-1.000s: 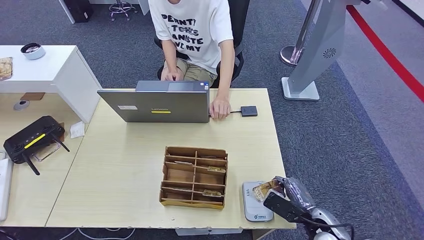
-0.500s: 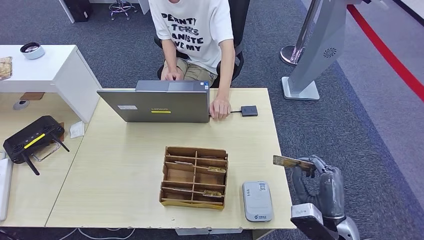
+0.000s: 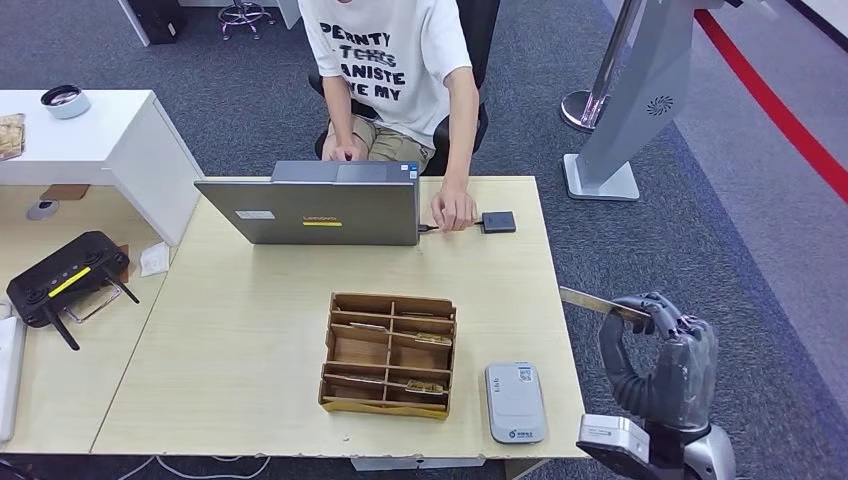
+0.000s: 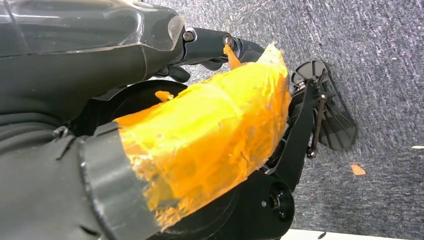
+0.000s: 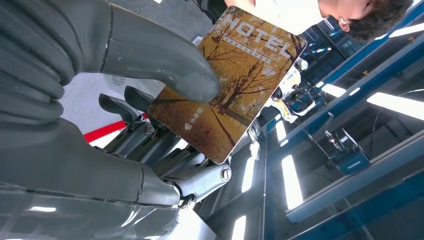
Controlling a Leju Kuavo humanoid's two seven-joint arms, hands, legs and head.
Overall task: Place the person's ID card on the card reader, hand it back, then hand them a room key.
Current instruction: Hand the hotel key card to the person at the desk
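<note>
My right hand (image 3: 665,360) is raised beside the table's right edge and pinches a gold-brown card (image 3: 590,302), which I see edge-on and roughly level. In the right wrist view the card (image 5: 240,75) shows autumn trees and the word HOTEL, clamped between the thumb (image 5: 165,60) and the darker fingers behind it. The grey-white card reader (image 3: 515,402) lies bare near the table's front right corner, left of the hand. A person (image 3: 395,70) sits behind the laptop (image 3: 310,210). My left hand (image 4: 210,125), its thumb wrapped in orange tape, hangs over the carpet and holds nothing.
A wooden divided box (image 3: 388,354) with several cards stands mid-table, left of the reader. The person's hand (image 3: 455,212) rests by a small black device (image 3: 497,222) at the far edge. A black controller (image 3: 65,280) sits on the left desk. A grey stand (image 3: 630,110) rises at the far right.
My right hand has lifted the card off the reader and risen. The person's hand has shifted slightly toward the small black device.
</note>
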